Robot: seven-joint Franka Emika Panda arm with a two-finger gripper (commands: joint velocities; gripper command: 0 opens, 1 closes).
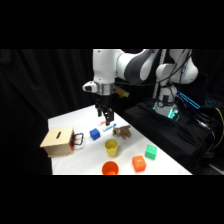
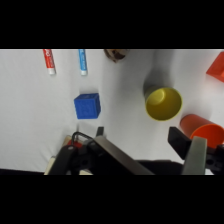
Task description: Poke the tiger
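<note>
Above the desk [image 1: 65, 117], left of the tiger [image 1: 122, 132], the end effector [image 1: 106, 120] hangs with fingers spread, holding nothing. Beside the tiger lies a blue marker [image 1: 109, 128]; the yellow cup [image 1: 111, 147] stands just in front of it. Descending off-line would likely strike marker or cup instead.

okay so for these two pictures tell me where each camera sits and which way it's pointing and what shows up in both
Side view: a fixed camera beside the white table, looking across and down; shows the arm, its base at upper right, the gripper above the table, the tiger near it.
Wrist view: on the arm's wrist, looking down past the gripper; black linkage and two fingers rise from the bottom edge.
Shared: blue cube, yellow cup, orange cup.
</note>
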